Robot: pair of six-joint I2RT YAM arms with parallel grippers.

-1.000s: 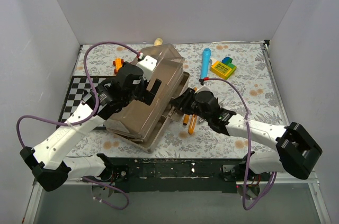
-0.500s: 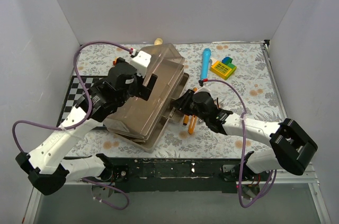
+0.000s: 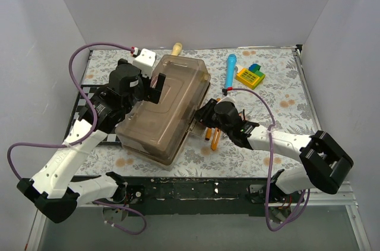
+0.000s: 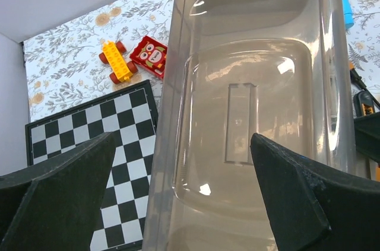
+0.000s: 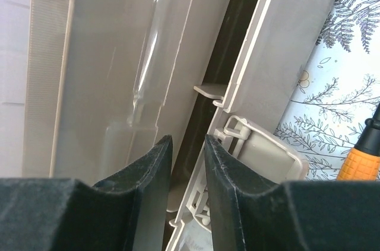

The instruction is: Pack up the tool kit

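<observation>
The grey-brown translucent toolbox (image 3: 163, 114) lies at the table's centre-left with its lid down. My left gripper (image 3: 155, 83) hovers over the lid's far end. In the left wrist view it (image 4: 184, 203) is wide open and empty above the recessed lid handle (image 4: 240, 121). My right gripper (image 3: 202, 114) is at the box's right edge. In the right wrist view its fingers (image 5: 189, 162) are nearly together, astride the box's rim beside the latch (image 5: 264, 150). Orange-and-black screwdrivers (image 3: 214, 137) lie on the table right of the box; one handle (image 5: 362, 162) shows in the right wrist view.
A blue cylindrical tool (image 3: 230, 68) and a yellow toy block (image 3: 250, 75) lie at the back right. A checkerboard (image 3: 83, 105) lies left of the box, also in the left wrist view (image 4: 71, 144). A yellow toy car (image 4: 116, 61) and a red block (image 4: 151, 55) sit behind it.
The toolbox lid has come down from a raised tilt to lying flat. My left gripper has moved back and to the left above it. The right gripper has stayed at the box's edge.
</observation>
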